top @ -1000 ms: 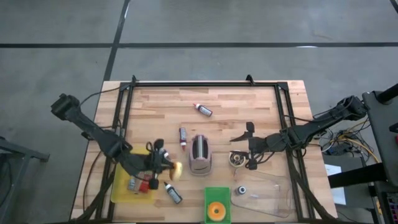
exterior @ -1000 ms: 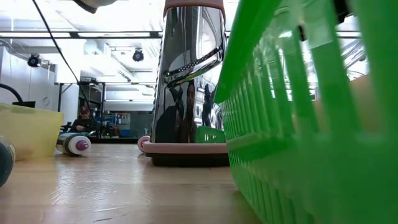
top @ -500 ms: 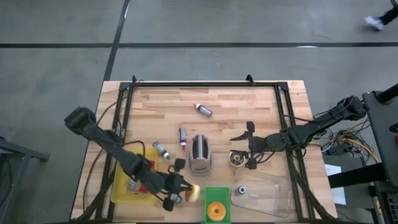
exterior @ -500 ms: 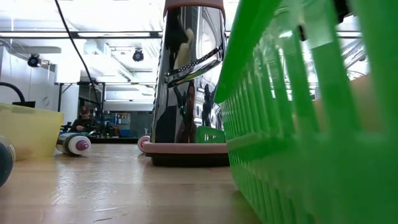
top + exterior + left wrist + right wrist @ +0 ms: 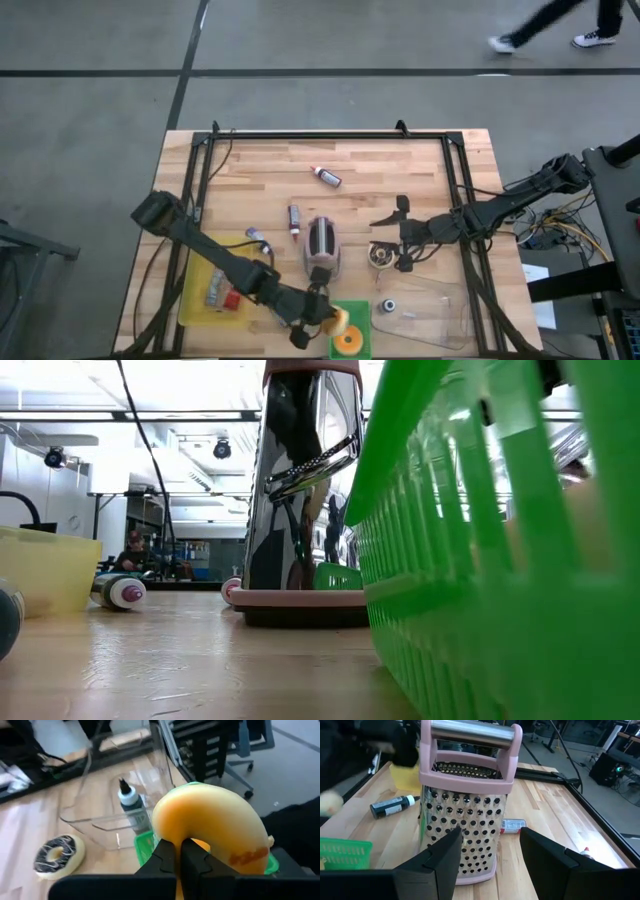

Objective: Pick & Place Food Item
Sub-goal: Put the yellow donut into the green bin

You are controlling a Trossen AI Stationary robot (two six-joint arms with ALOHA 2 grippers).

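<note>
wood table [image 5: 400, 170] | left gripper [image 5: 322, 318] clamped on yellow donut [image 5: 337, 320] | right gripper [image 5: 402, 237] apart

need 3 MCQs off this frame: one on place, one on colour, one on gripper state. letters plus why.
1. Where is the yellow round food item?
A. in the yellow bin
B. at the green slatted plastic basket's left edge
C. beside the clear tray

2. What colour is the metal box grater's handle frame?
A. pink
B. blue
C. black

3. How is the left gripper?
A. open and empty
B. out of view
C. jaws shut on the food item

Answers:
1 B: the high view shows it held at the basket's left edge.
2 A: the right wrist view shows a pink frame.
3 C: the left wrist view shows the jaws pinching it.
</note>
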